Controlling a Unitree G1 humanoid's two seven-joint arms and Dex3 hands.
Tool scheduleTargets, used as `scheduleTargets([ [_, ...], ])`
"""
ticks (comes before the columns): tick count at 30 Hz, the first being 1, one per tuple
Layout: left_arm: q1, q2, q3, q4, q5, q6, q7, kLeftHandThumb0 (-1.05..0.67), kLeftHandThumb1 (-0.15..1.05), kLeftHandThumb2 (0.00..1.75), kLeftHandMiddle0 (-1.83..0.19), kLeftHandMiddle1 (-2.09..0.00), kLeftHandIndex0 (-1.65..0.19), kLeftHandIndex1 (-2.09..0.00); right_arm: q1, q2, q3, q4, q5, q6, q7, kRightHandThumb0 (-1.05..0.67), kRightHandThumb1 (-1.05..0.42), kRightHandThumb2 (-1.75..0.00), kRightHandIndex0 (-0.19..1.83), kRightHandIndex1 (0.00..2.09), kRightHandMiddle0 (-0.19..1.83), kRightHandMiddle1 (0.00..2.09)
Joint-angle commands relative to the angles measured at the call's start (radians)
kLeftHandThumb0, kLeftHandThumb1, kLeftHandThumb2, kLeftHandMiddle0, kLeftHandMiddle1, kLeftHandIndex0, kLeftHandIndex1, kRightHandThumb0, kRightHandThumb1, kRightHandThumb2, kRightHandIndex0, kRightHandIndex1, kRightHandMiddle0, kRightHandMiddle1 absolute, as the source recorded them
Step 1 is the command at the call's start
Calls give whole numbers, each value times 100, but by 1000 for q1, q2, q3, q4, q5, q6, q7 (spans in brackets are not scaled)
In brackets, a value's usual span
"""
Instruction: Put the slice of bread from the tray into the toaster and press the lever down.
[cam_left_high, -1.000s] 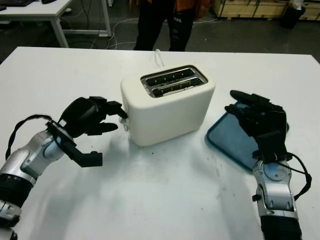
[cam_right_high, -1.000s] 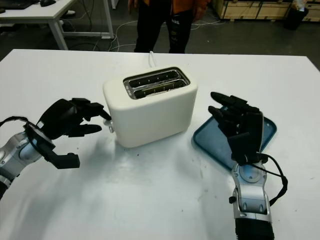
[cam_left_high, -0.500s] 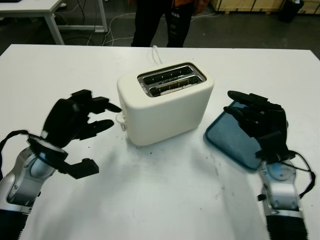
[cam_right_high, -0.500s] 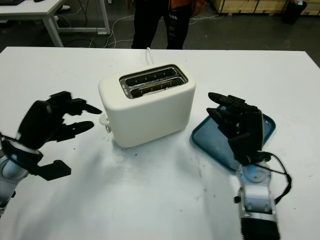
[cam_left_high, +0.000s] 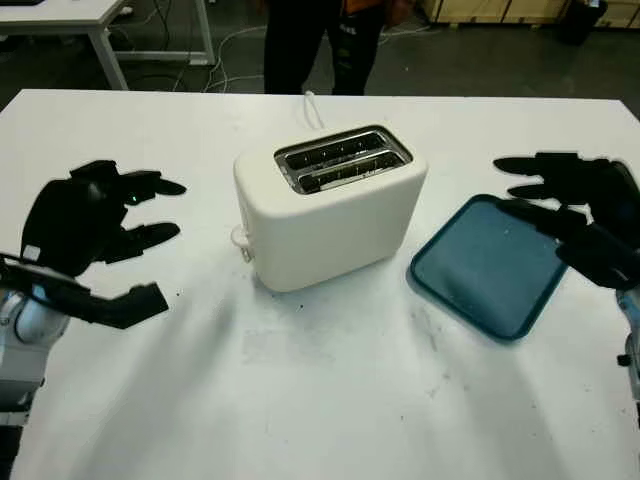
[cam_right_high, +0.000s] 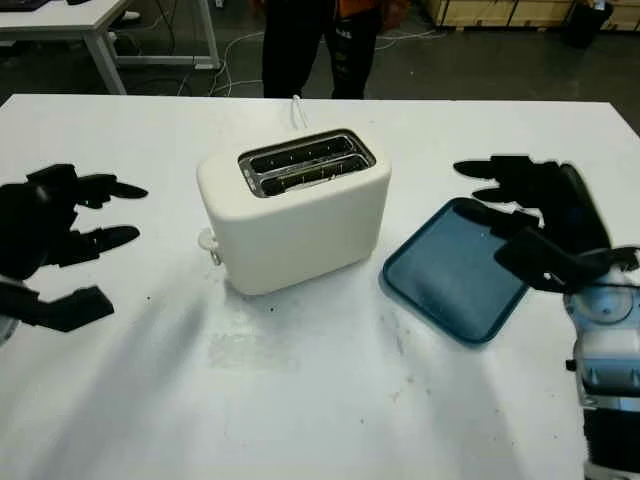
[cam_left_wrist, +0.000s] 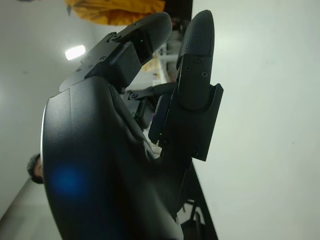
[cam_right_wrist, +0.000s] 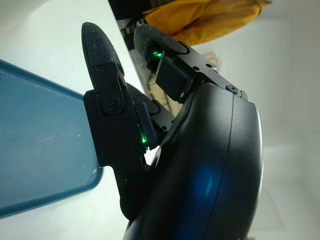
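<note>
Toaster (cam_left_high: 330, 205) sits mid-table (cam_left_high: 300, 400), both slots facing up; bread isn't discernible in them from here. Tray (cam_left_high: 487, 265) lies just right of the toaster with its blue bottom bare. Left hand (cam_left_high: 85, 225) is open, well left of the toaster; right hand (cam_left_high: 580, 215) is open above the tray's right edge, holding nothing.

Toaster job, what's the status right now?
Left hand and right hand open, holding nothing. Toaster mid-table, tray bare. Nothing in the way.
</note>
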Motion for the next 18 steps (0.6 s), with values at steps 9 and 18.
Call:
scheduleTargets([
  [9,-122,14,-57,69,18,-13,-25,-60,92,15,-48,-128,-74,-42,-119,13,58,55,-41,16,-13,-53,-85,0,93,0,82,0],
  [18,-122,-1,-63,72,-1,-18,-30,-57,92,18,-51,-126,-75,-44,-102,66,97,111,-92,16,-88,-58,-88,-1,94,1,83,1],
])
